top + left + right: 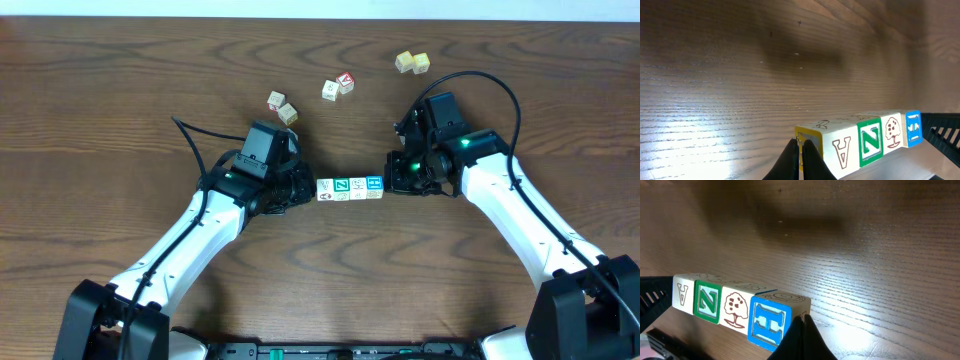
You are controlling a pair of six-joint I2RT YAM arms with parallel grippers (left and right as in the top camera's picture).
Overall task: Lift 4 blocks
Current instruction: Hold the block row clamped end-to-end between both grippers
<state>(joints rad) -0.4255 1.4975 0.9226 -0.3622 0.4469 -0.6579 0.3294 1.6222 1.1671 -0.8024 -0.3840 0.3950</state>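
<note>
Four alphabet blocks stood in one row, and their side faces carried the only legible markings. The pale end block (pixel 842 150) bore a brown outline letter A, seen inverted in the left wrist view. The green-framed block (pixel 871 141) beside it bore a green letter that could be read as N or Z across the two wrist views; which was meant could not be determined. The third block (pixel 893 131) bore a brown tree pictogram. The blue block (pixel 913 128) bore an H. In the overhead view, a separate cube (pixel 345 81) showed a red letter too small to read.
</note>
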